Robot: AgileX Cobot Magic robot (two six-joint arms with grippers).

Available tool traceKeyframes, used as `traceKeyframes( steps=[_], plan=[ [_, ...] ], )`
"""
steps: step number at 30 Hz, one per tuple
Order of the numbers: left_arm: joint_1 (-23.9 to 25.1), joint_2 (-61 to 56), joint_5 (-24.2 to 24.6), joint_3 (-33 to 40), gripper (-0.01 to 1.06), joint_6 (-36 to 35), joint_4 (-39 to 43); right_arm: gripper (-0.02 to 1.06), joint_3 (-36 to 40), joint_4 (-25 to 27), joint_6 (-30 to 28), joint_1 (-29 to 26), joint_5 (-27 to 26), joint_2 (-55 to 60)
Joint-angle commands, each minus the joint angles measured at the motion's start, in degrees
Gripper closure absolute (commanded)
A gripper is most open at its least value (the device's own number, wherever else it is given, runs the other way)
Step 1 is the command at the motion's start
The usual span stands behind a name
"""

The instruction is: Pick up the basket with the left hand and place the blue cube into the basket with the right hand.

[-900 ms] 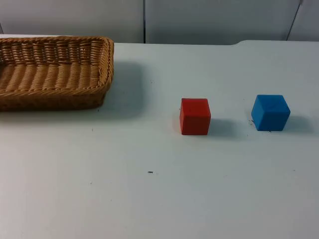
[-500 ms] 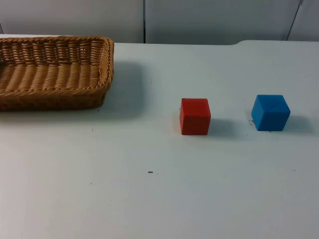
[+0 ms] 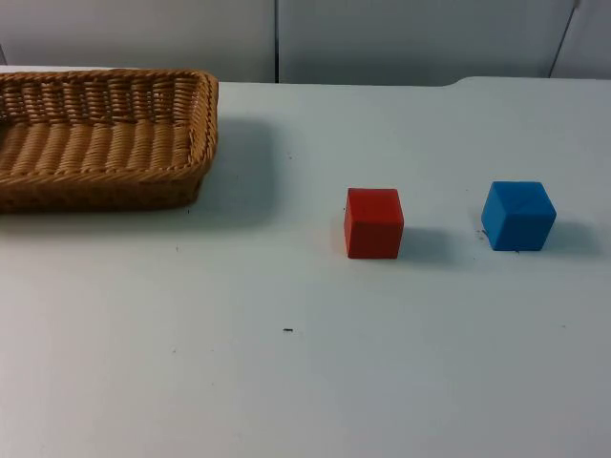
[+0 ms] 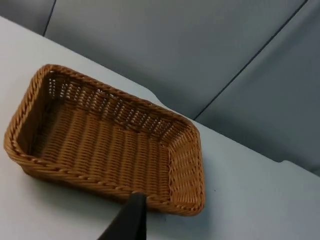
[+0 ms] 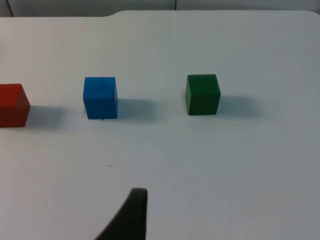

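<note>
An empty brown wicker basket (image 3: 100, 134) stands on the white table at the back left. In the left wrist view the basket (image 4: 105, 145) lies ahead of my left gripper (image 4: 131, 220), which hovers just short of its near long rim. The blue cube (image 3: 517, 216) rests on the table at the right. In the right wrist view the blue cube (image 5: 101, 97) sits well ahead of my right gripper (image 5: 132, 215), which hangs over bare table. Neither gripper touches anything.
A red cube (image 3: 373, 222) stands a short way left of the blue one, and a green cube (image 5: 202, 94) stands on the blue cube's other side. The grey partition wall (image 3: 382, 38) closes the table's far edge.
</note>
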Motion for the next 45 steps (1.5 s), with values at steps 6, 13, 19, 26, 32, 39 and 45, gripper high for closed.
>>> traceKeyframes(
  steps=[6,13,19,26,32,39,45],
  plan=[
    [-0.42,11.86,-6.31,-4.30,0.01,5.07,-10.71,0.00,0.22,0.08,-0.03,-0.40,-0.57,-0.27],
    [-0.42,21.38,-6.08,-9.83,0.01,5.07,-16.87,0.00,0.08,0.09,-0.03,-0.40,-0.79,-0.27],
    [-0.42,26.64,-2.78,-14.30,0.01,5.17,-19.56,0.00,-4.28,-2.83,-0.03,-0.40,-7.70,10.04],
    [-0.42,28.57,-1.88,-14.89,0.01,5.17,-26.00,0.00,-12.51,2.60,-1.32,-0.22,-16.64,29.41],
    [-0.42,31.25,-3.85,-14.89,0.01,5.17,-28.43,0.00,-21.11,13.55,-10.98,-0.22,-18.49,47.69],
    [-0.42,40.09,-4.52,-14.89,0.01,5.06,-33.11,0.00,-26.91,19.82,-15.89,-0.22,-22.75,62.42],
    [-0.42,48.04,-5.82,-14.89,0.01,5.06,-38.39,0.01,-29.71,21.67,-18.12,-0.22,-26.01,69.20]
  ],
)
